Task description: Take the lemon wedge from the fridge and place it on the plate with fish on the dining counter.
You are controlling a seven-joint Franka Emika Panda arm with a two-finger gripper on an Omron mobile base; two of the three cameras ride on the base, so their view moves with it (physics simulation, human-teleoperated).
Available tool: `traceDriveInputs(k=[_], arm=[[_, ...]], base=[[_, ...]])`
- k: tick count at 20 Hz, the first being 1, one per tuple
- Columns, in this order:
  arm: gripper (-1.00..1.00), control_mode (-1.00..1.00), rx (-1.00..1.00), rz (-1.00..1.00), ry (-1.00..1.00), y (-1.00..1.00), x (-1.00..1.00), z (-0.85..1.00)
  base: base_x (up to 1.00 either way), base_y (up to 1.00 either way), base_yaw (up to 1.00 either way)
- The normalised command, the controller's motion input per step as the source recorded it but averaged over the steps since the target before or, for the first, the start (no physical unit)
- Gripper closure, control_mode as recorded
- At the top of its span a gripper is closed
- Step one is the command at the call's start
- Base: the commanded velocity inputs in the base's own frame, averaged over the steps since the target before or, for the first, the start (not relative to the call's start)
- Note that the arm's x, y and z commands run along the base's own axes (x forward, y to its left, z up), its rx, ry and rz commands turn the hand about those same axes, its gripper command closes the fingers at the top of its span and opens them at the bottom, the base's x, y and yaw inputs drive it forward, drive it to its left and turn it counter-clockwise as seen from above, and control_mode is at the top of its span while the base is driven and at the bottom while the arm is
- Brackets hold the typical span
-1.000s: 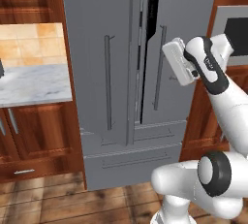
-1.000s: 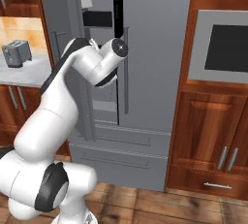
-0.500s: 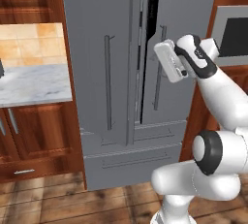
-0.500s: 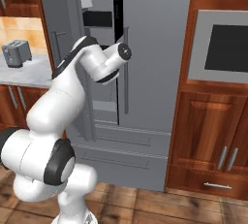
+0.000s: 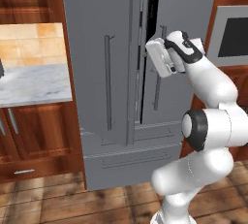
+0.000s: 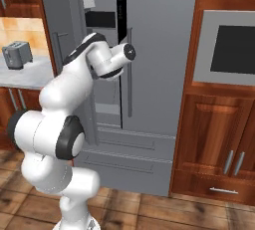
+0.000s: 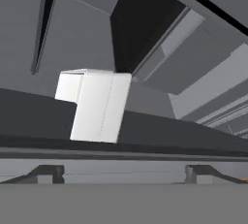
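Note:
The grey fridge (image 5: 97, 29) stands ahead with its left door ajar, leaving a dark slit between the two doors. My white hand (image 5: 162, 58) hovers in front of that slit, beside the right door's bar handle (image 5: 159, 72). In the hand view my gripper (image 7: 125, 173) is open, its fingertips (image 7: 46, 172) far apart with nothing between them. It faces the fridge's dark interior and a white door bin (image 7: 94, 104). In the right base view my forearm covers the hand in front of the fridge (image 6: 159, 50). The lemon wedge is hidden. The plate and the dining counter are out of view.
A small marble worktop (image 5: 29, 82) backed by tan tiles lies left of the fridge, with a toaster (image 6: 17, 55) on it. A built-in oven (image 6: 231, 47) sits in wood cabinets on the right. Grey fridge drawers (image 5: 131, 157) run below the doors.
My hand has swung left, from in front of the right door toward the slit between the doors. The jaws have stayed open.

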Motion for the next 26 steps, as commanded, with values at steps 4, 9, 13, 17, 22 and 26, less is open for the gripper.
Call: traceDriveInputs(k=[4, 9, 13, 17, 22, 26], arm=[[-1.0, -1.0, 0.0, 0.03, 0.0, 0.43, 0.59, 0.0], [-1.0, -1.0, 0.0, 0.06, 0.03, 0.58, 0.34, 0.0], [-1.0, -1.0, 0.0, 0.16, 0.02, 0.86, 0.03, 0.0], [-1.0, -1.0, 0.0, 0.2, 0.0, 1.0, -0.02, 0.0], [-1.0, -1.0, -0.09, 0.2, -0.04, 1.0, -0.45, 0.0], [-1.0, -1.0, -0.18, 0.17, -0.19, 1.0, -0.88, 0.0]], base=[[0.0, 0.0, 0.0], [0.0, 0.0, 0.0], [0.0, 0.0, 0.0], [0.0, 0.0, 0.0], [0.0, 0.0, 0.0], [0.0, 0.0, 0.0]])
